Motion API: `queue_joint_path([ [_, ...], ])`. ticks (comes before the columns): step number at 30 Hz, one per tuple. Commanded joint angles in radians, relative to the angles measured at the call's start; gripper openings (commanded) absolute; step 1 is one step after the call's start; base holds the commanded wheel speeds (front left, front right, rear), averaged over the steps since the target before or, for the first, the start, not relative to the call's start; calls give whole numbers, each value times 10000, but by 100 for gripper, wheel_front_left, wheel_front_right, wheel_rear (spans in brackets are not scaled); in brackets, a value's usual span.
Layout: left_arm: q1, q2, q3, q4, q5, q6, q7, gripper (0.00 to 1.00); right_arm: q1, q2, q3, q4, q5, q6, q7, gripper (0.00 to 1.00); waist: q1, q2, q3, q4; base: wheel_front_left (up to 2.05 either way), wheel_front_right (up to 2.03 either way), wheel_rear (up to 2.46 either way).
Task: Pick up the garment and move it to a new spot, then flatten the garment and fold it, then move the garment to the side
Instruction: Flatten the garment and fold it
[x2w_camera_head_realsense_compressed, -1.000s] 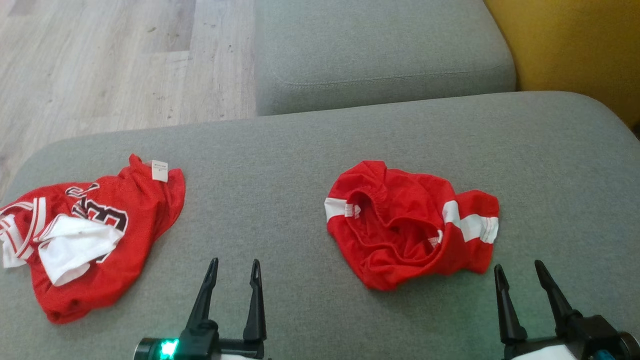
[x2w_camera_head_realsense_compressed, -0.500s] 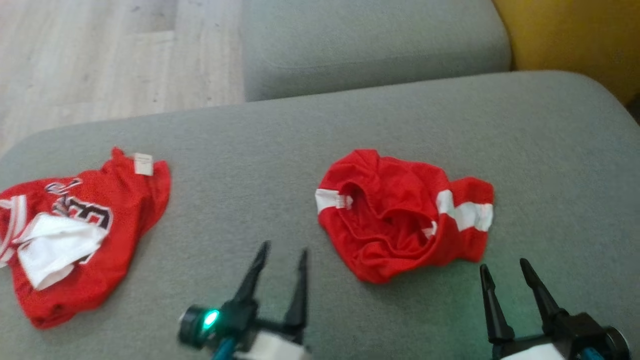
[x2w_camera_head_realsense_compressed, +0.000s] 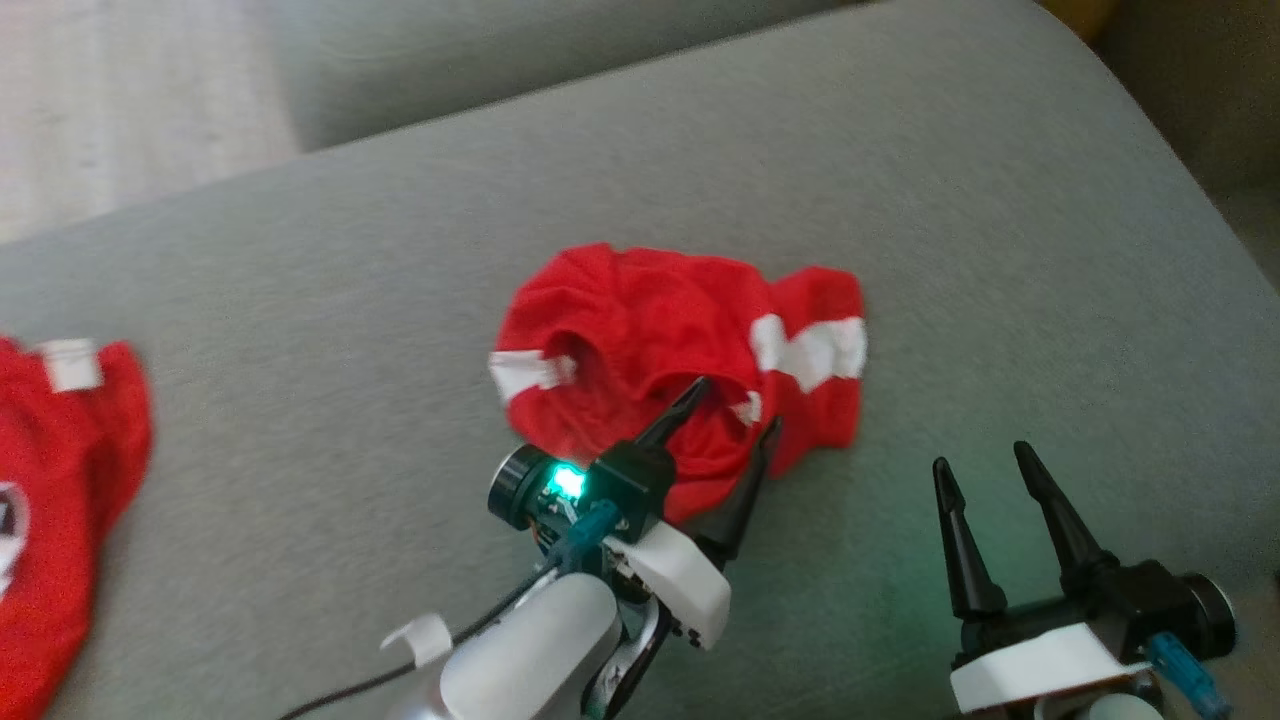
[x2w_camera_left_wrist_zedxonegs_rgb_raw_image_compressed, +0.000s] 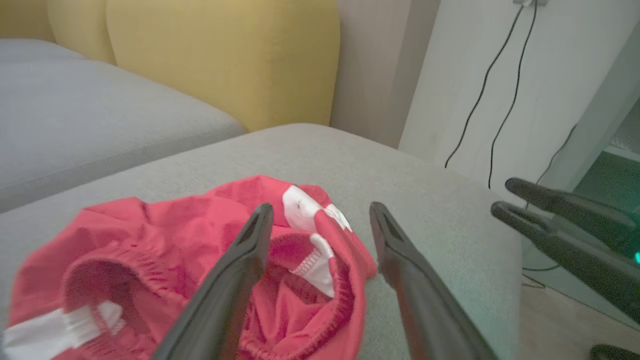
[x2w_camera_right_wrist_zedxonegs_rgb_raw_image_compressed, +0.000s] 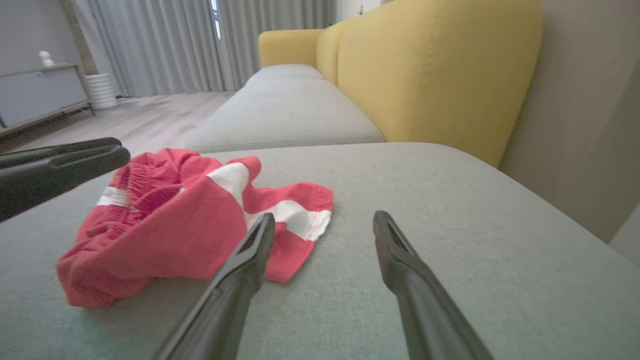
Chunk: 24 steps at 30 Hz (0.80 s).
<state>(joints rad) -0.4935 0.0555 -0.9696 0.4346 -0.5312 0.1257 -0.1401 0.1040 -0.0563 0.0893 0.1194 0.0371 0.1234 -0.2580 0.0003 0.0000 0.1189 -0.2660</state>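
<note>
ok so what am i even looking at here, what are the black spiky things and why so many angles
This is a two-armed robot working over a grey cushion. The black spikes are the fingers of its two claws. One picture comes from a camera on its head, looking down. The other two come from cameras on its wrists, each looking along that claw's own fingers. On the cushion lie crumpled red shorts with white stripes and, at the far left, part of a red jersey. The left claw is open over the near edge of the shorts. The right claw is open above bare cushion beside them. Neither holds anything.
</note>
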Motion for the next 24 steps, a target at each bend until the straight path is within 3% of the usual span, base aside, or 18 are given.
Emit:
queue_joint_path([
  [1,-482,-52,68,-58,-229,199,46,100,-369,-127,220,-313,100,73,-38,100,-3,0,502,-654,0,0,0],
  [9,-1047,-52,-364,831,-1109,1152,-1,100,-402,-55,250,-230,161,73,-38,100,-3,0,589,-1184,0,0,0],
  [13,-1010,-52,-134,638,-2057,1273,-582,100,-384,-30,230,-200,147,73,-38,100,-3,0,501,-1271,0,0,0],
  [17,-1019,-52,131,692,-2600,1679,-916,100,-301,-15,159,-201,110,73,-38,100,-3,0,412,-1238,0,0,0],
  [24,-1237,-53,-692,1452,-2675,1969,-593,100,-266,-9,223,-229,89,73,-38,100,-3,0,345,-1204,0,0,0],
])
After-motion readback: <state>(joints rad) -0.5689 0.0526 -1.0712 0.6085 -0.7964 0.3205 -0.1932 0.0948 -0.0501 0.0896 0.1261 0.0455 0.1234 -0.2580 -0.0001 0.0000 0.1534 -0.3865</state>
